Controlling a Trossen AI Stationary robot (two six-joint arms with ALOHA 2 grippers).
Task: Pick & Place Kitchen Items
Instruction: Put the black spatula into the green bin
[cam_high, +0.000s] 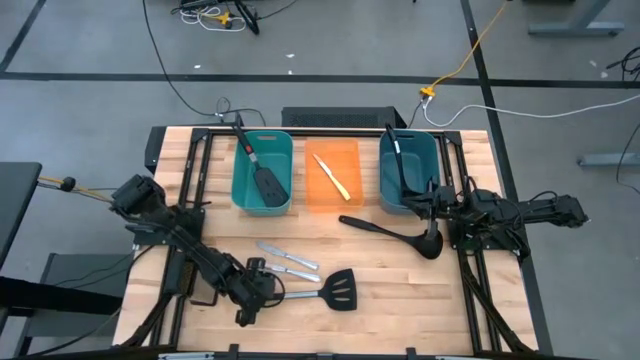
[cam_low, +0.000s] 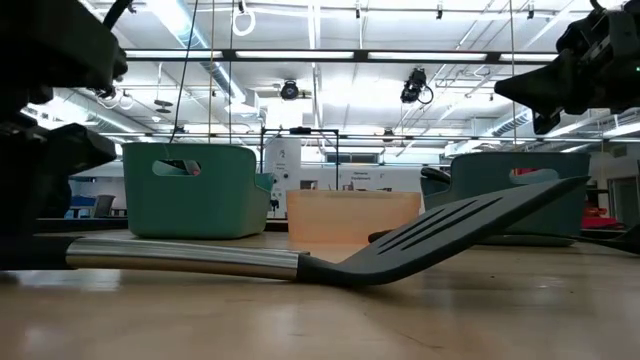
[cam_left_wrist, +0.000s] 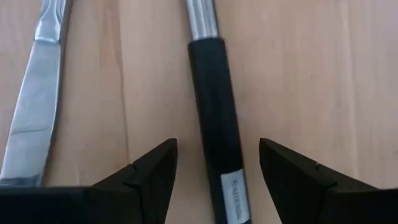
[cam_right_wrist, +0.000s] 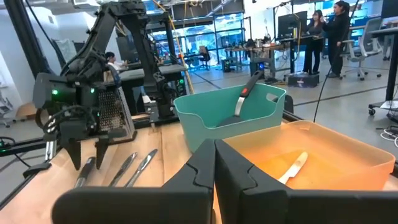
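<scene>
With its jaws spread wide, the left gripper (cam_left_wrist: 217, 168) straddles the spatula (cam_high: 322, 292) handle, apparently to grasp it. The right gripper (cam_right_wrist: 214, 165) waits near the bins, jaws closed and empty.

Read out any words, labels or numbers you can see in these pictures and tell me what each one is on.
White label on the black spatula handle, between the open left hand's fingers: small dark print, too blurred to read.
Teal bins, orange bin, silver knives: no readable text.
Background room signs and screens: too small to read.
</scene>
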